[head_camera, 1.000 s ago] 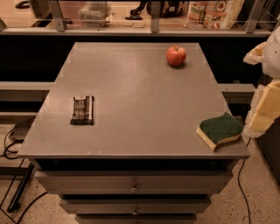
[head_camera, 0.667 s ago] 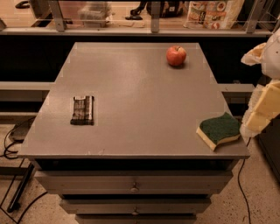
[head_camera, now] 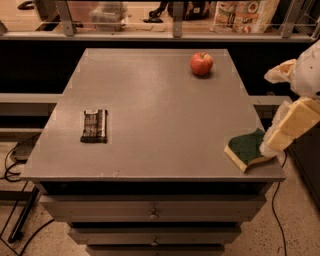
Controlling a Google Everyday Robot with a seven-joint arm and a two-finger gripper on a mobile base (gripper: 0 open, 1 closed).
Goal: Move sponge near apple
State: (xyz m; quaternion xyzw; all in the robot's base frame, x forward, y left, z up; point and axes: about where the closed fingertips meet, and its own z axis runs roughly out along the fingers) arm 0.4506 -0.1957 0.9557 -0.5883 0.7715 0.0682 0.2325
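Note:
The sponge (head_camera: 246,148), dark green on top with a pale yellow base, lies at the table's front right corner, close to the edge. The red apple (head_camera: 201,63) stands at the far right of the table (head_camera: 160,115), well behind the sponge. My gripper (head_camera: 270,145) comes in from the right edge of the view. Its pale tip is above the sponge's right side, well clear of the table. I cannot tell whether it touches the sponge, but it does not hold it.
A dark flat rectangular packet (head_camera: 94,125) lies on the left part of the table. Drawers (head_camera: 152,215) sit below the table front. A shelf with goods (head_camera: 240,15) runs behind the table. Cables (head_camera: 15,160) lie on the floor at left.
My gripper has edged slightly left, toward the sponge. The sponge, apple and packet have not moved.

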